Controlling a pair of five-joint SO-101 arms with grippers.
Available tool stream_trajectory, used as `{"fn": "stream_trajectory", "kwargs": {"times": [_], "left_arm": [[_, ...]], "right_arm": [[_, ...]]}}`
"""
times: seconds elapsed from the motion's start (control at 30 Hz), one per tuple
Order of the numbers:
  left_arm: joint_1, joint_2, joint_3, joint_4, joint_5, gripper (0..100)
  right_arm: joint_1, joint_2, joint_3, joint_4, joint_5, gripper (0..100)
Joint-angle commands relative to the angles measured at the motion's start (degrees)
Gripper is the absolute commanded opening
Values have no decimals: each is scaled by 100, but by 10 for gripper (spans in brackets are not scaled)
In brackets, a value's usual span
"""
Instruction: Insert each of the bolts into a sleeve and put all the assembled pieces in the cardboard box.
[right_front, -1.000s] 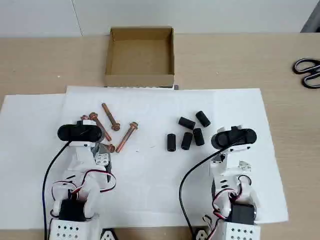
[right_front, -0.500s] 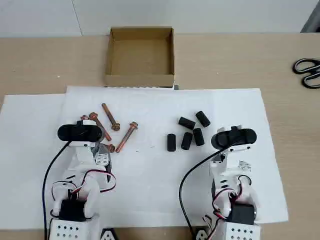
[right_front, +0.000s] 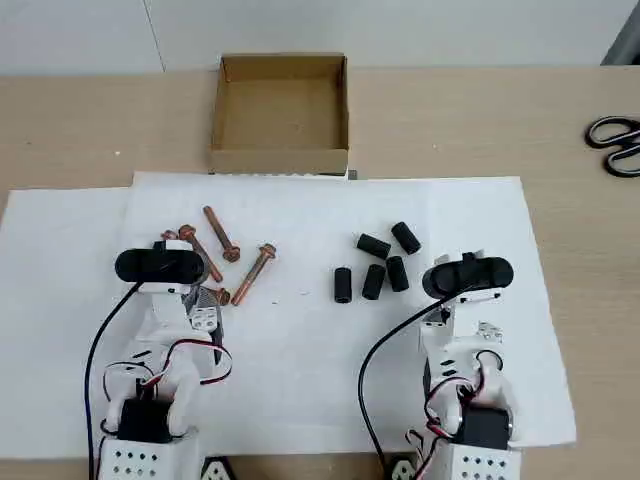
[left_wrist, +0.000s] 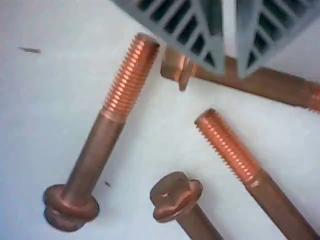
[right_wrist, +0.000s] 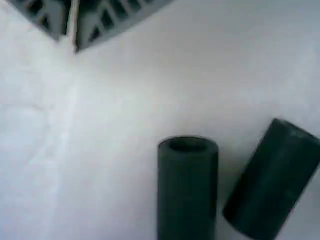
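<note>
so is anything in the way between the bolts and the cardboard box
Nothing visible does. Only bare white paper lies between the bolts and the cardboard box; the sleeves sit off to one side.

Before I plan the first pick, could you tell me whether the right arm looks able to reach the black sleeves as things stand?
Probably yes: the sleeves lie loose on the paper close beside the right gripper, and nothing stands between them.
</note>
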Motion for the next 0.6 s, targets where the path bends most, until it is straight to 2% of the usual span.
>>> {"fn": "stream_trajectory", "kwargs": {"times": [0.0,0.57], "left_arm": [[26,-53,-22,-149,9,6],[26,-53,-22,-149,9,6]], "right_arm": [[-31,-92,-26,-119,-35,3],[-189,-92,-26,-145,-9,3]]}}
